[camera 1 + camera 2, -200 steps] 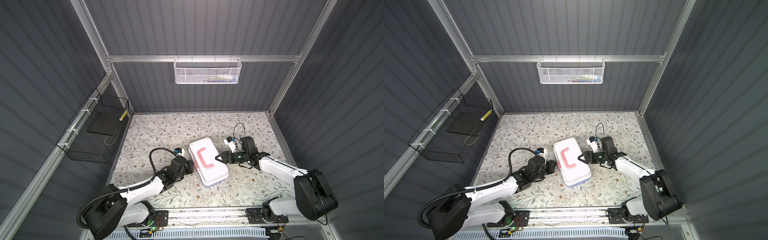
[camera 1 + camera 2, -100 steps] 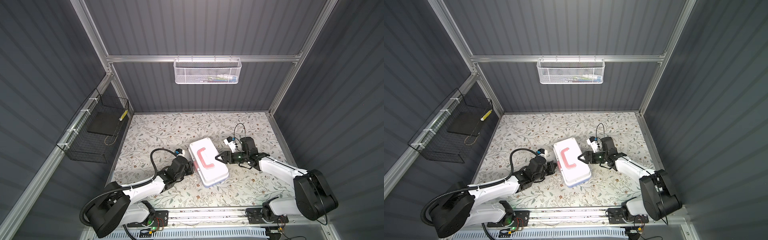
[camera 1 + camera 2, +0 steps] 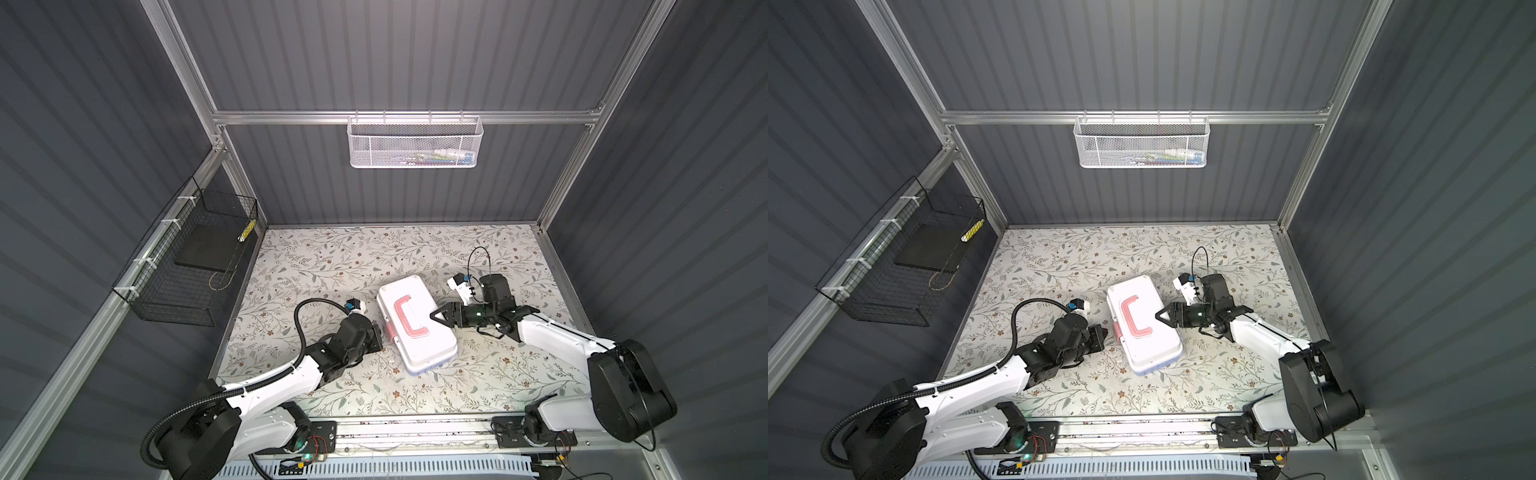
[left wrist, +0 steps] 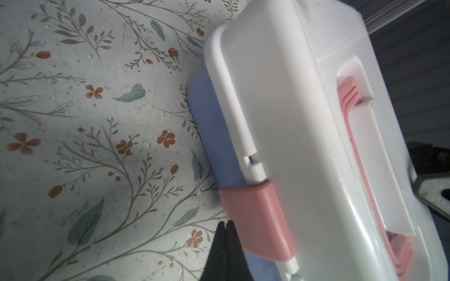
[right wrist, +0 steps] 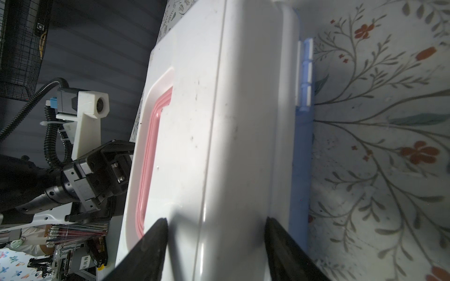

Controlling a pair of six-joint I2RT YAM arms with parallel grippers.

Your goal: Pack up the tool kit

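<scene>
One wrist view alone shows left gripper (image 4: 225, 226) clenched beside latch (image 4: 258, 219), right gripper (image 5: 216, 219) astride lid (image 5: 219, 121), grip unclear

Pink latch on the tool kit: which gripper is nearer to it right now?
Left. The left gripper, shut, has its tip right beside the pink latch on the tool kit. The right gripper straddles the opposite long edge of the lid, across the box.

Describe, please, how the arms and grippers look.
Both arms are white shells with black joints. The left arm carries a black corrugated hose, the right arm a thin black wire loop. The left gripper and right gripper are black, with pointed fingers.
</scene>
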